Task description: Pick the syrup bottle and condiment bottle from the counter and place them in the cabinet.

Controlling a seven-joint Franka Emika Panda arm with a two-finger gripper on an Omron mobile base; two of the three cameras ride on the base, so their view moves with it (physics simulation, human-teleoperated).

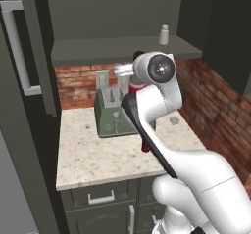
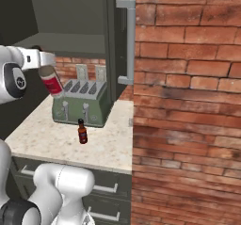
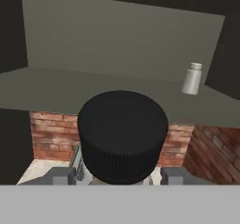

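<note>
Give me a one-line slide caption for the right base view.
Gripper lifts a red bottle above the green toaster; a small dark bottle stands on the counter.

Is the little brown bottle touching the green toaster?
Apart. In the right base view the small brown bottle stands on the counter in front of the toaster, bare stone between them.
</note>
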